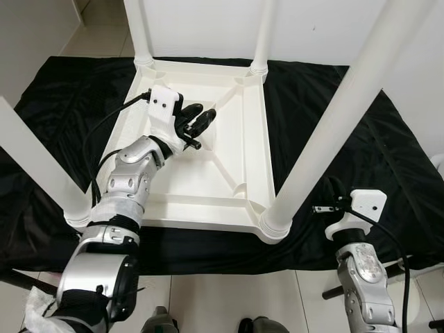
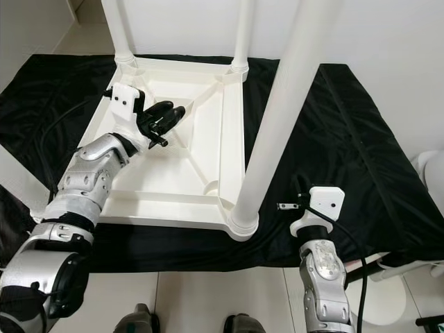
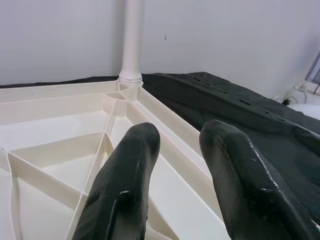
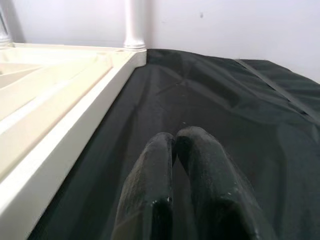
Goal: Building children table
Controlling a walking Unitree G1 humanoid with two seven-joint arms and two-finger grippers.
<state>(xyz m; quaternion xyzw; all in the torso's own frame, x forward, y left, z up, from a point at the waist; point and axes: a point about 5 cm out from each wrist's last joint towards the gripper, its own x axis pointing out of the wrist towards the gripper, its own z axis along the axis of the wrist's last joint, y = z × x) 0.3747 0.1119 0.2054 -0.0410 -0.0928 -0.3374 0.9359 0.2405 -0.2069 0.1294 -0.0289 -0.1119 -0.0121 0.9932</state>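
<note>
A white children's table (image 1: pixel 229 149) lies upside down on a black cloth (image 1: pixel 361 146), its ribbed underside facing up. Four white legs stand up from its corners, among them the near-right leg (image 1: pixel 333 125) and a far leg (image 3: pixel 131 45). My left gripper (image 1: pixel 202 119) hovers open over the underside's left part, with nothing between its black fingers (image 3: pixel 125 185). My right gripper (image 4: pixel 172 145) is shut and empty, low over the black cloth to the right of the table's near-right corner (image 1: pixel 276 225).
White walls stand close behind the table. Pale floor tiles (image 1: pixel 229 298) run along the cloth's near edge. Black cables trail from both wrists. A white object (image 2: pixel 433 170) sits at the far right edge.
</note>
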